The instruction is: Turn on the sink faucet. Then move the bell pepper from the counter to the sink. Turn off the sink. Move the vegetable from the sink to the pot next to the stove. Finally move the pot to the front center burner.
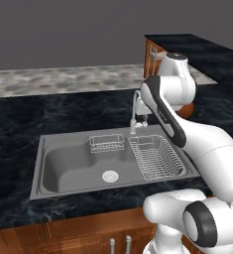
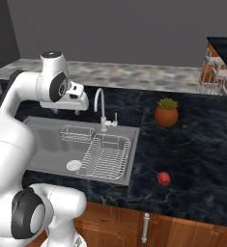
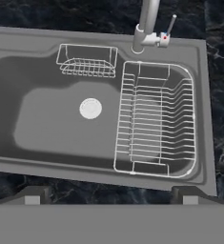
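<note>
The grey sink [image 2: 42, 144] [image 1: 63, 171] [image 3: 46, 128] is set in a dark marble counter. Its curved faucet [image 2: 101, 107] [image 1: 136, 111] [image 3: 146, 24] stands at the back rim, with a small lever handle [image 3: 170, 25] beside it, and no water shows. A red bell pepper [image 2: 163, 178] lies on the counter to the right of the sink, near the front edge. My gripper [image 2: 67, 111] [image 3: 111, 196] hangs open above the basin, left of the faucet, its fingertips wide apart with nothing between them. The pot and the stove are out of view.
A wire dish rack [image 2: 106, 157] [image 1: 155, 158] [image 3: 156, 119] fills the sink's right half. A small wire basket [image 2: 77, 133] [image 3: 87, 60] hangs at the back wall. A small plant in an orange planter [image 2: 166, 112] stands behind the pepper.
</note>
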Robot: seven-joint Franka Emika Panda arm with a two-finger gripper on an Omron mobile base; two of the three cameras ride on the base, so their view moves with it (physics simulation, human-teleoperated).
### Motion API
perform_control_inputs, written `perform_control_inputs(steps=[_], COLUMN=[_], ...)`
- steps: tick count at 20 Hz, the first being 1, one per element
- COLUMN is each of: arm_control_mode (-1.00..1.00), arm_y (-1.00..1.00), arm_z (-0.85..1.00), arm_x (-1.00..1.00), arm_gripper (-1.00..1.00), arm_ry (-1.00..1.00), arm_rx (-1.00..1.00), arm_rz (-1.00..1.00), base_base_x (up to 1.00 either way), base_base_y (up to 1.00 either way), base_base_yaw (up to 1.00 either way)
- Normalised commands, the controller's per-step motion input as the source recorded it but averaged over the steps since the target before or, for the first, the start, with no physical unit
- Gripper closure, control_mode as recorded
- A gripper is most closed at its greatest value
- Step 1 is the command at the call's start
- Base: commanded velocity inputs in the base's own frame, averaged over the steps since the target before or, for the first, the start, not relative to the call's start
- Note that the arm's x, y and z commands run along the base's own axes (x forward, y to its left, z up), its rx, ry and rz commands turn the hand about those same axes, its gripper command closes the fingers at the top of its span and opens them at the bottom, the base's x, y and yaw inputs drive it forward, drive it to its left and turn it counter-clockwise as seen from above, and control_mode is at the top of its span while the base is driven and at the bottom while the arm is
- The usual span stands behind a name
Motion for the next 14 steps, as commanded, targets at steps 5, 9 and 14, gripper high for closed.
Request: perform_control_inputs(steps=[5,9,14], arm_control_mode=[1.0,1.0,1.0], arm_y=[0.0,0.0,0.0], arm_z=[0.0,0.0,0.0], arm_x=[0.0,0.0,0.0], arm_gripper=[-1.0,-1.0,-1.0], arm_ry=[0.0,0.0,0.0], arm_rx=[0.0,0.0,0.0], arm_rz=[0.0,0.0,0.0], base_base_x=[0.4,0.3,0.01], base_base_y=[-0.37,0.0,-0.01], base_base_yaw=[-0.1,-0.05,0.0])
